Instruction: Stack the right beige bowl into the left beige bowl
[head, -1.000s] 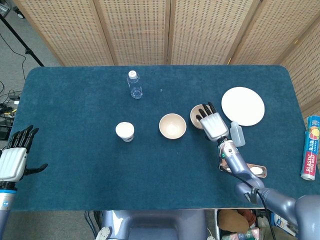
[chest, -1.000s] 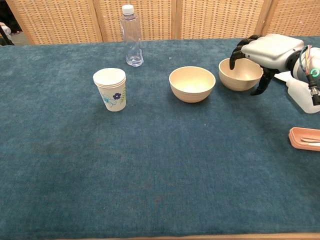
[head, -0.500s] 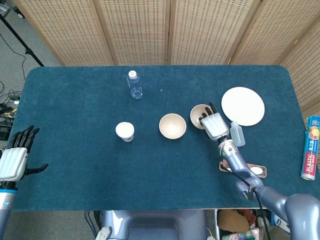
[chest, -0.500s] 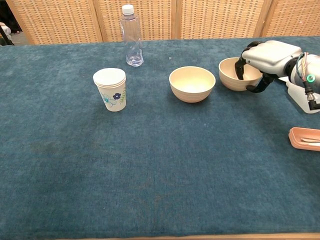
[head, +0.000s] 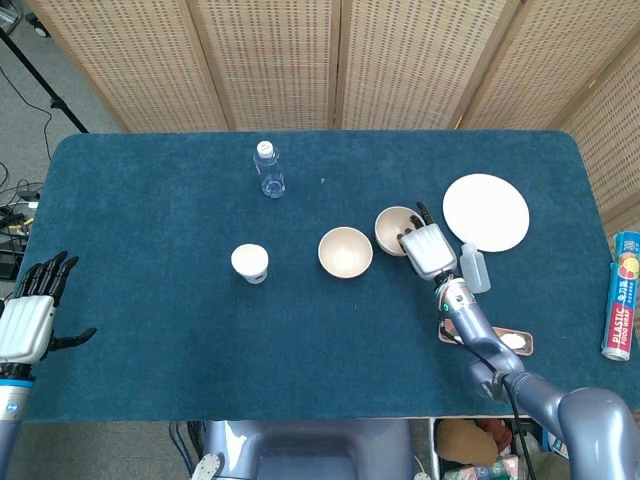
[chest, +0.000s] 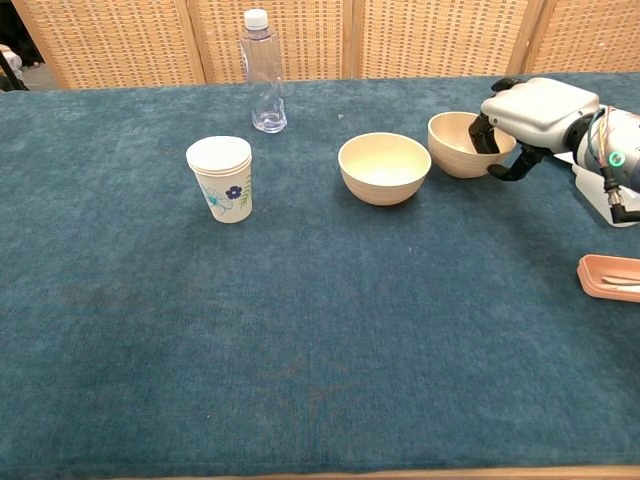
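Head view: right of centre, the robot's grey right hand (head: 424, 248) grips the rim of the right beige round bowl (head: 395, 228), just beside the left beige round bowl (head: 345, 251); at the lower left edge its left hand (head: 28, 318) hangs with fingers spread, holding nothing.

Chest view: at the upper right, the right hand (chest: 527, 112) holds the right beige bowl (chest: 458, 144) slightly tilted, so the step looks like the pickup. Next it must rise clear, cross leftward and settle into the left beige bowl (chest: 384, 167).

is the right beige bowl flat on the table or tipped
Tipped: the right beige bowl leans in the right hand, its rim uneven in the chest view.
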